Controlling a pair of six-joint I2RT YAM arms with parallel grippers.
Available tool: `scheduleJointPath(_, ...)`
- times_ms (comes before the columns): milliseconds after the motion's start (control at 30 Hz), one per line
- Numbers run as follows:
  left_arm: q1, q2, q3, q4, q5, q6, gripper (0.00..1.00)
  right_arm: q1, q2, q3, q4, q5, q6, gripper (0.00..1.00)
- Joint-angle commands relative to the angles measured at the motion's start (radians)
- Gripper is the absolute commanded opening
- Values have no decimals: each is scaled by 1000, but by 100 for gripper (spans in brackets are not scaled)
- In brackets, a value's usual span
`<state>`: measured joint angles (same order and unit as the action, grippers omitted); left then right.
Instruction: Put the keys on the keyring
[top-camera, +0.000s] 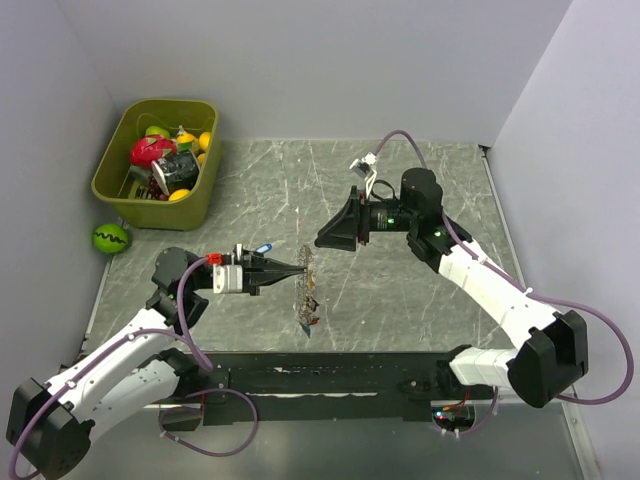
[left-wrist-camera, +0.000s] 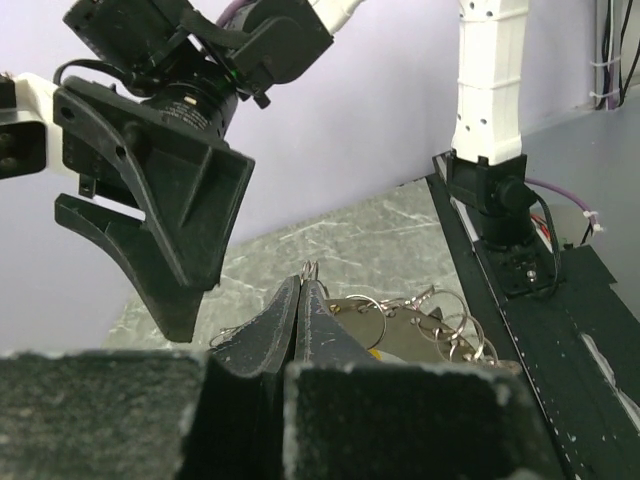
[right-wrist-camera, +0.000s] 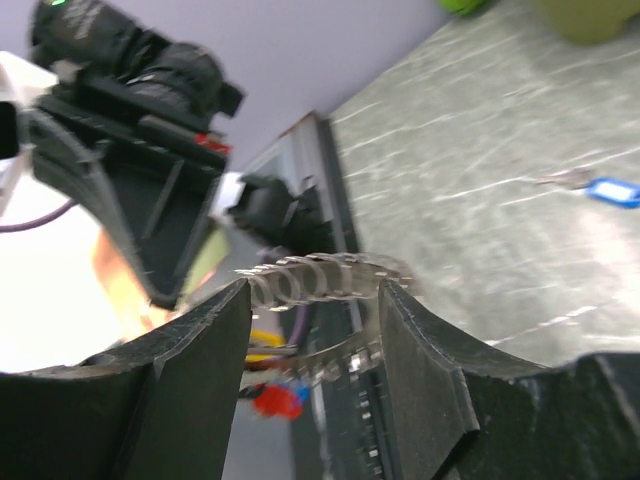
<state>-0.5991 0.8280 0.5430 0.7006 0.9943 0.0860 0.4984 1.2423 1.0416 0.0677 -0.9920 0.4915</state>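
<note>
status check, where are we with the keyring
Left gripper shut on keyring. Right gripper open, facing it. Blue-tagged key lying loose on the table. Nothing in the way.

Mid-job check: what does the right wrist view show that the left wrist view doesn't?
Only right wrist: a blue-tagged key lying on the table, apart from the keyring. Only left wrist: the left gripper with its closed fingertips pinching the keyring, and the right arm's base. Both: the keyring's stacked loops and the other arm's gripper; the right gripper is open.
</note>
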Motion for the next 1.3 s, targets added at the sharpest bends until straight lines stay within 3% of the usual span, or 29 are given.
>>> scheduleJointPath(0,-4,-21,58,-12,32,60,1,-6,0,44,89,-141,68,59)
scheduleJointPath(500,-4,-23,52,-21,26,73,1,-6,45,71,-135,-125,-45,58)
scheduleJointPath(767,-4,-21,51,-36,24,86,1,-15,-24,77,-224,-33,-87,65)
scheduleJointPath(1100,-4,-15,48,-30,21,86,1,-12,-11,34,-124,-129,45,63)
scheduleJointPath(1267,-4,-10,52,-36,24,89,1,-11,9,17,-76,-164,90,55)
